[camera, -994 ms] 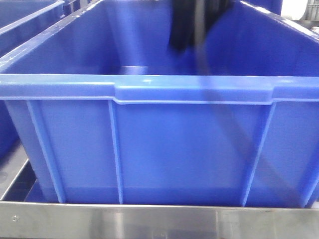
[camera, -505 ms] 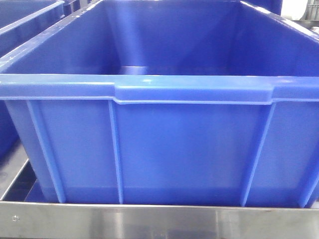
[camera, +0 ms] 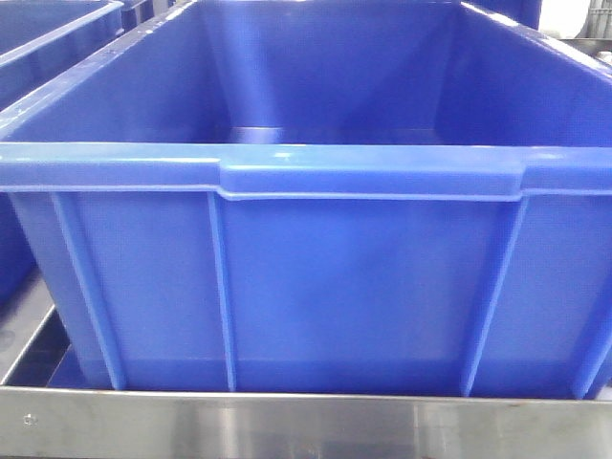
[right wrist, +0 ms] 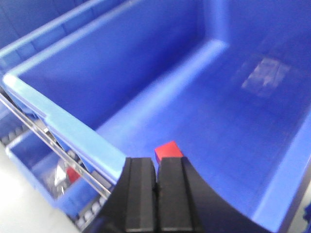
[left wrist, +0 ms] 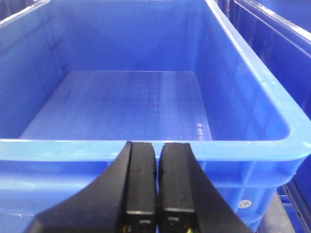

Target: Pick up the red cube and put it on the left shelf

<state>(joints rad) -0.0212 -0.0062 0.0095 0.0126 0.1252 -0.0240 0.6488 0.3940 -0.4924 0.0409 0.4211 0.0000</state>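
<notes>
Nearest in the front-facing view runs the flat brushed-steel front rail (camera: 306, 426) of the left shelf, and directly behind it stands a large ribbed blue crate (camera: 316, 287) whose thick rim spans almost the whole picture. Its floor is hidden from this low angle. The corner of a second blue crate (camera: 48, 29) shows at the far left.

From the left wrist camera, the left gripper (left wrist: 156, 184) sits at the bottom of the frame just in front of the near rim of a blue crate (left wrist: 252, 82). Its two black fingers (left wrist: 142, 179) are pressed almost together with only a thin slit between them, and nothing is held. The crate's floor beyond them is bare as far as it can be seen. Another blue crate (left wrist: 272, 29) stands just beside it on the right.

From the right wrist camera, the right gripper (right wrist: 156, 191) hangs above the inside of a blue crate (right wrist: 73, 131), its fingers (right wrist: 141, 194) closed against each other and holding nothing. The red cube (right wrist: 168, 151) lies on the crate floor just past the fingertips, near the crate's left wall. Outside that wall, a metal shelf rail (right wrist: 58, 153) runs along the rim, and lower down at the near left another blue bin (right wrist: 29, 165) holds small items too blurred to name.
</notes>
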